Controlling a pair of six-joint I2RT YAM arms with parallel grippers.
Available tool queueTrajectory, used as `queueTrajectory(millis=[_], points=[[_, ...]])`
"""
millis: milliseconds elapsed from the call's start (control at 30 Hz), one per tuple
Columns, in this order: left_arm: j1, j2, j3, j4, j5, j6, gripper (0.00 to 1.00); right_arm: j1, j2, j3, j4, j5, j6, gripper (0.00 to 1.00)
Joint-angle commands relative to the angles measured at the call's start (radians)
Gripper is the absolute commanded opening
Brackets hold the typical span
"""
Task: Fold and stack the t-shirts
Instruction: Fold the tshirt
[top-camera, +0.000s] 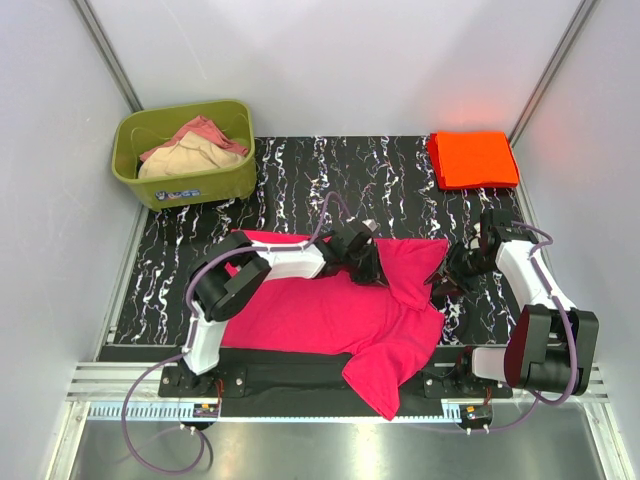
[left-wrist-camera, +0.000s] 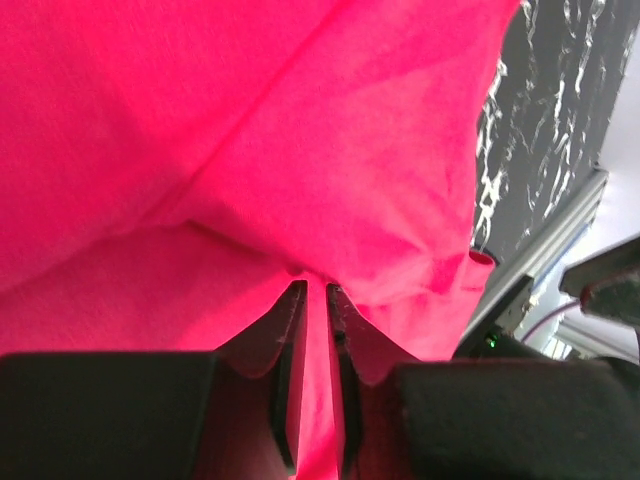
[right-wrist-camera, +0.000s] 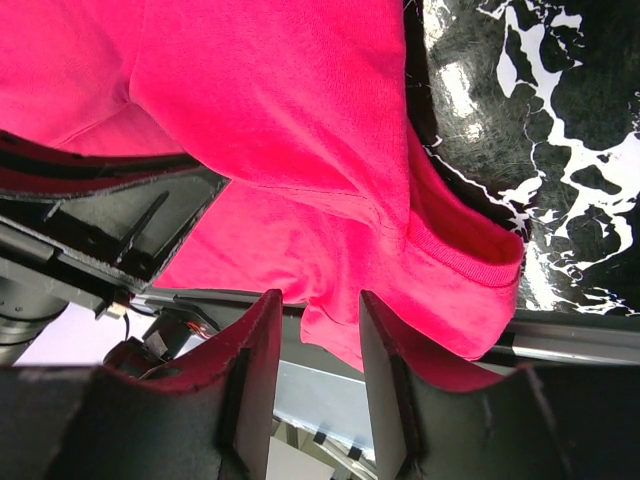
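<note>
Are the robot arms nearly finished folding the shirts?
About halfway. Done: the orange shirt lies folded in the far right corner. In hand: the pink shirt is spread out and rumpled, the left end effector pinching a fold, the right end effector open at its edge. Left: finish folding it and stack it.

Seen from above, the left claw (top-camera: 374, 268) has its tips buried in a fold of the pink shirt (top-camera: 320, 315), so the fingers can't be made out there. The shirt's near corner droops past the edge of the surface (top-camera: 380, 180). The green tub (top-camera: 225, 185) has a label too small to read, and its wall half hides the cloths (top-camera: 190, 150) inside. In both wrist views the shirt runs off the frame.
</note>
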Motion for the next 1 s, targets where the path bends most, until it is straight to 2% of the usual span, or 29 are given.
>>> queueTrajectory(millis=[0,233,333,433,700,833,967], points=[[-0.006,0.029,0.063,0.005,-0.045,-0.007,0.20,0.005,-0.022,-0.001,-0.002,-0.032,0.006,0.43],[-0.006,0.040,0.096,-0.073,-0.055,0.002,0.21,0.005,-0.008,-0.009,0.004,-0.038,0.008,0.43],[-0.004,0.020,0.096,-0.115,-0.075,0.011,0.30,0.005,-0.008,-0.010,0.011,-0.039,0.009,0.43],[-0.003,0.032,0.099,-0.132,-0.071,0.011,0.32,0.007,-0.009,-0.015,0.012,-0.043,0.011,0.43],[0.000,0.075,0.145,-0.149,-0.045,0.022,0.29,0.005,0.004,-0.019,0.015,-0.036,0.016,0.43],[0.000,0.056,0.133,-0.181,-0.051,0.020,0.35,0.005,0.007,-0.030,0.015,-0.029,0.031,0.48],[0.003,0.069,0.155,-0.208,-0.048,0.031,0.37,0.005,0.035,-0.050,0.037,-0.050,0.051,0.49]])
